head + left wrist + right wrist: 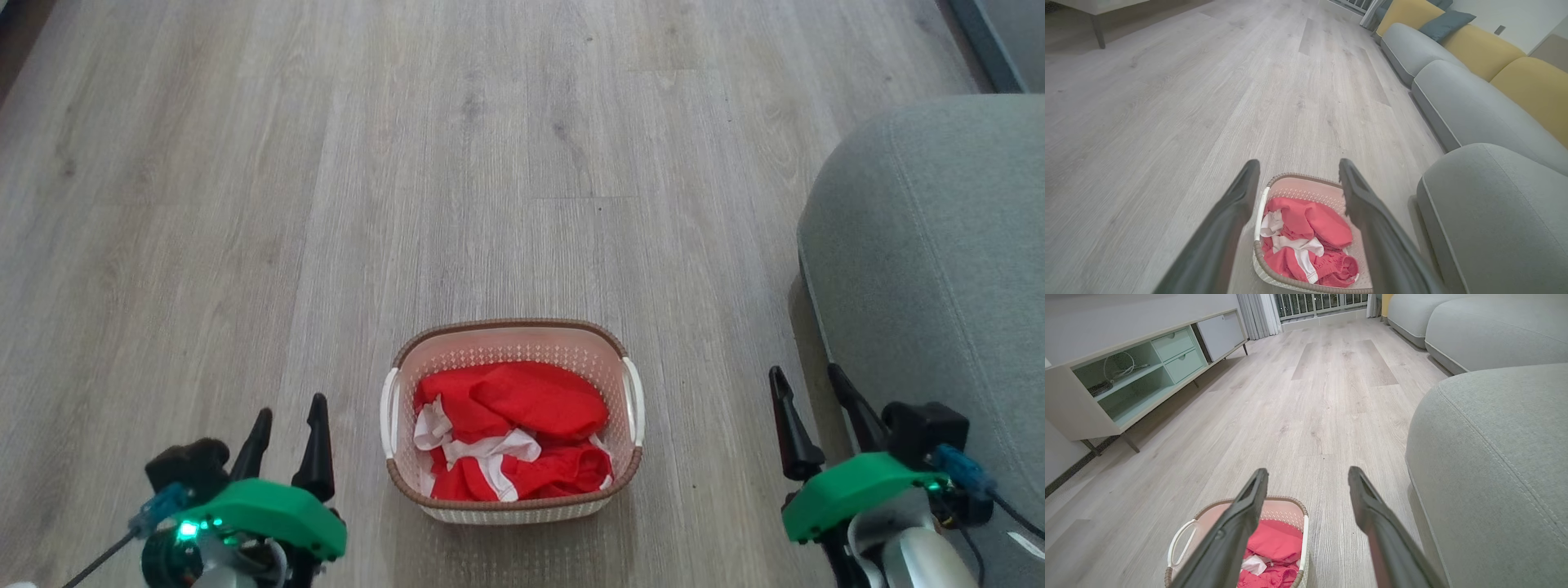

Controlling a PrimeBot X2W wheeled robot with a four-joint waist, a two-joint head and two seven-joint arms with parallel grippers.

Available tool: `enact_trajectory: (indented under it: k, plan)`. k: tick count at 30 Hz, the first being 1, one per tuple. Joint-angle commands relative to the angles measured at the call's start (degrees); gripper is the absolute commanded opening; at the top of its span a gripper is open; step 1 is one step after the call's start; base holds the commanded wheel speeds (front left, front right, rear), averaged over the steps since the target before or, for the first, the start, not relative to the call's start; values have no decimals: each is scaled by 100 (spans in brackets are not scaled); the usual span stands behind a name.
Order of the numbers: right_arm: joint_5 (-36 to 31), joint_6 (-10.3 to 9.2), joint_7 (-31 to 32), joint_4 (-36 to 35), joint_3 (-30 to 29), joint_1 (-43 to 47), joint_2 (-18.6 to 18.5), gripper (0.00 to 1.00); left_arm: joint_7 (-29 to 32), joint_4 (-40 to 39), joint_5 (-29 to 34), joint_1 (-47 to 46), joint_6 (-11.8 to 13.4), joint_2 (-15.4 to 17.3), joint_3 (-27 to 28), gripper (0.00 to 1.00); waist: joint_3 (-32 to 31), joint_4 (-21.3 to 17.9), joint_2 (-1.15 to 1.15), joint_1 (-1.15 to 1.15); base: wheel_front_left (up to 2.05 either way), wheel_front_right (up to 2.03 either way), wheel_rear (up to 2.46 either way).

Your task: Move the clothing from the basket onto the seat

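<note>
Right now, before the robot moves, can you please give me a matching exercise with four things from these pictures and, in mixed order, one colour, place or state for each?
Things:
1. clothing
2. basket
3. seat
4. left pincer

Colour, place or state:
a. open and empty
b. cream-white, brown rim
c. red, crumpled inside the basket
d. grey, at the robot's right

Pairs: 1-c, 2-b, 3-d, 4-a.

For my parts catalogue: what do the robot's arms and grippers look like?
The left gripper and right gripper each have two long, dark, tapered jaws on a bright green housing, with a black block and a blue connector trailing a dark cable. The right forearm is pale grey.
</note>
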Motion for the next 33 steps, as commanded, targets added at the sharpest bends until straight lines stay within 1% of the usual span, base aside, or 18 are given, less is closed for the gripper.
enact_trajectory:
  k: [1, 6, 14, 27, 33]
  plan:
    - [-247, -1, -131, -146, 90, -272, -54, 100, -103, -174, 246, -325, 63, 56, 112, 100, 3, 2, 0, 0, 0, 0, 0]
    - [-558, -1, -215, -104, 78, -285, -41, 100, -187, -184, 575, -321, 105, 58, 94, 100, 5, -2, 0, 0, 0, 0, 0]
    - [-801, -1, -334, -15, 64, -310, -7, 100, -304, -176, 1031, -348, 126, 61, 85, 100, 29, -27, 0, 0, 0, 0, 0]
    - [-1777, -1, -570, 72, 195, -382, 3, 100, -539, -127, 1969, -411, 176, 66, 55, 100, 72, -81, 0, 0, 0, 0, 0]
    - [-1808, -1, -579, 73, 196, -372, 7, 100, -548, -115, 2003, -410, 170, 66, 52, 100, 72, -81, 0, 0, 0, 0, 0]
